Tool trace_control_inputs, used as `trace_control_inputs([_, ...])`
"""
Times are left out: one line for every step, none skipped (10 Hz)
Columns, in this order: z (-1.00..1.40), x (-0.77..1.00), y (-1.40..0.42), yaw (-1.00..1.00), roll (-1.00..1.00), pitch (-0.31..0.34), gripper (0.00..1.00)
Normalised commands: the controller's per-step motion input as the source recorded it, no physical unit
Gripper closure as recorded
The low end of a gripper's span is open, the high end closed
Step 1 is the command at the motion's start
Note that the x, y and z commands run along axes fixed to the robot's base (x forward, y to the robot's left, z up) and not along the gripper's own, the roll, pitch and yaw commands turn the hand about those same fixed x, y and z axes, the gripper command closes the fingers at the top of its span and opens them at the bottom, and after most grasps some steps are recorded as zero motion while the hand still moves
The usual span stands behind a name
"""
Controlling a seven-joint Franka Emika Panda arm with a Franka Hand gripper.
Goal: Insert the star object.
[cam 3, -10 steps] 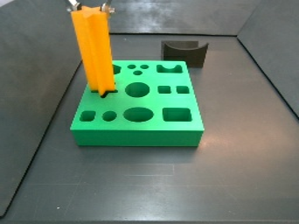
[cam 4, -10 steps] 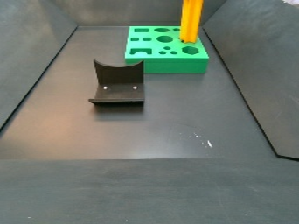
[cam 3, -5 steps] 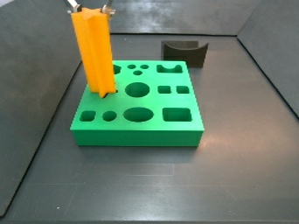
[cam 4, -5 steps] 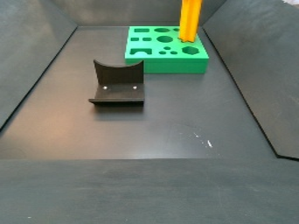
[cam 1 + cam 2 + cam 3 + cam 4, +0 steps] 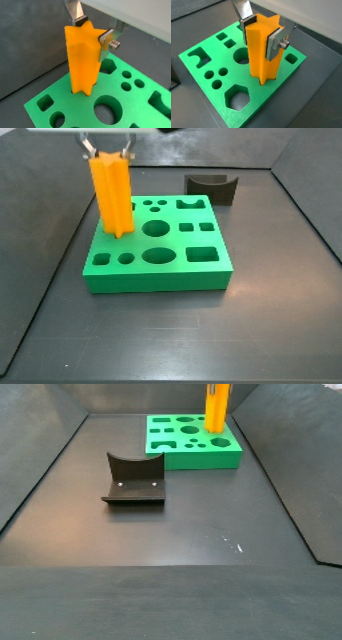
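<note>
The star object, a tall orange ridged peg, stands upright at the middle of the left side of the green block. Its lower end sits in a hole in the block's top. It also shows in a side view and in both wrist views. My gripper is directly above, shut on the peg's top end. In both wrist views the gripper has its dark pads pressed on opposite sides of the peg. The green block has several other shaped holes, all empty.
A dark grey curved block lies on the floor behind the green block and appears in a side view nearer the middle of the floor. Dark walls enclose the grey floor on all sides.
The gripper and the orange peg have moved straight down. The peg stands lower above the block, with its lower end deeper in the hole.
</note>
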Motion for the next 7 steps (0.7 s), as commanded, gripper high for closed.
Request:
trace_control_inputs([-0.34, 0.10, 0.00, -0.19, 0.00, 0.000, 1.00])
trace_control_inputs([-0.39, 0.13, 0.00, -0.15, -0.05, 0.000, 1.00])
trace_control_inputs([-0.46, 0.16, 0.02, -0.05, -0.08, 0.000, 1.00])
trace_control_inputs([-0.45, 0.21, 0.03, -0.03, -0.07, 0.037, 1.00])
trace_control_inputs([-0.28, 0.12, 0.11, -0.04, -0.13, 0.000, 1.00])
trace_control_inputs([0.00, 0.00, 0.00, 0.00, 0.01, 0.000, 1.00])
trace_control_inputs([0.00, 0.00, 0.00, 0.00, 0.00, 0.000, 1.00])
